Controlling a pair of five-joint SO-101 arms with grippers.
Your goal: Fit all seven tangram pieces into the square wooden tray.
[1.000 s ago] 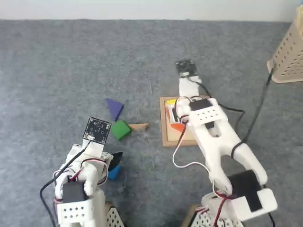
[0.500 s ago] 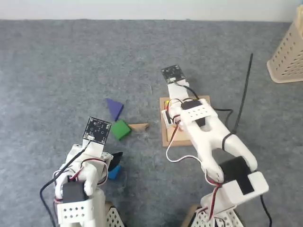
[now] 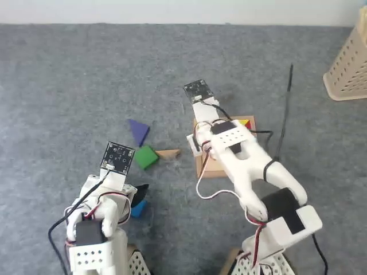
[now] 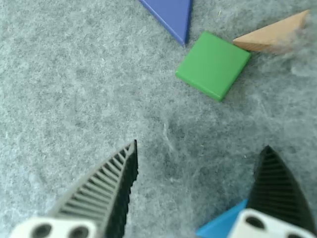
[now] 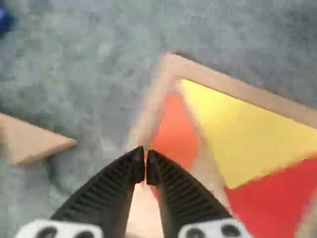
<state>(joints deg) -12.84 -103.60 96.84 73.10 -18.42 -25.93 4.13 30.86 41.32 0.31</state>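
1. Swinging the right gripper [image 5: 145, 158] off the middle of the wooden tray [image 3: 202, 169] toward nine o'clock over the last second, and now hanging it above the tray's nine-o'clock rim.
2. Holding its fingers pressed together with nothing between them.
3. Uncovering the tray's two-o'clock corner in the high view, with the yellow piece [image 5: 247, 139], red piece [image 5: 267, 198] and orange piece [image 5: 176, 134] lying inside.
4. Leaving the left gripper [image 4: 200, 148] unmoved near seven o'clock of the grey mat [image 3: 86, 74], fingers wide apart, with the blue piece [image 4: 223, 228] just beside one fingertip.
5. Leaving the green square [image 4: 213, 64], purple triangle [image 4: 171, 12] and tan triangle [image 4: 272, 37] loose at nine o'clock of the tray, the tan one nearest it.
6. Judging three pieces seated and four outstanding, so under half done; probably turning toward the tan triangle for the next pickup, needing the fingers parted first.
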